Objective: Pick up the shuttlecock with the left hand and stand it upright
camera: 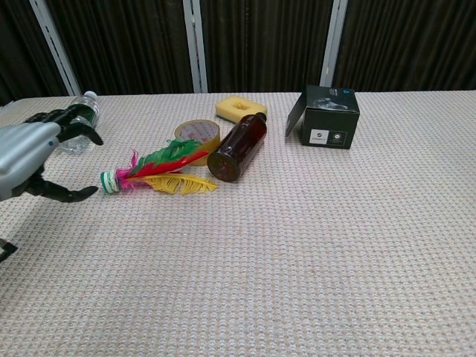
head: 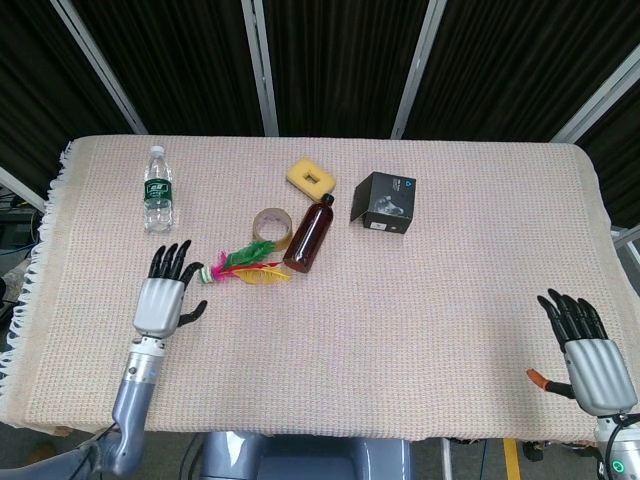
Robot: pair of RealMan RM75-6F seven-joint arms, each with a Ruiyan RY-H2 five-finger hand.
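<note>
Right now my left robot hand (head: 162, 295) hovers over the cloth-covered bench (head: 420, 300) with its fingers spread and nothing in them, just beside the shuttlecock (head: 243, 265), which is at about two o'clock from it. From the chest view, the thumb reaches toward the shuttlecock's round base, close but not touching. The shuttlecock lies flat on its side, base toward the hand, its red, green and yellow feathers fanned toward the brown bottle (head: 310, 235), also on its side. A roll of tape (head: 272, 225) sits at twelve o'clock from the feathers, touching the bottle. My right robot hand (head: 590, 352) hovers at the bench's near right corner, fingers apart, holding nothing.
</note>
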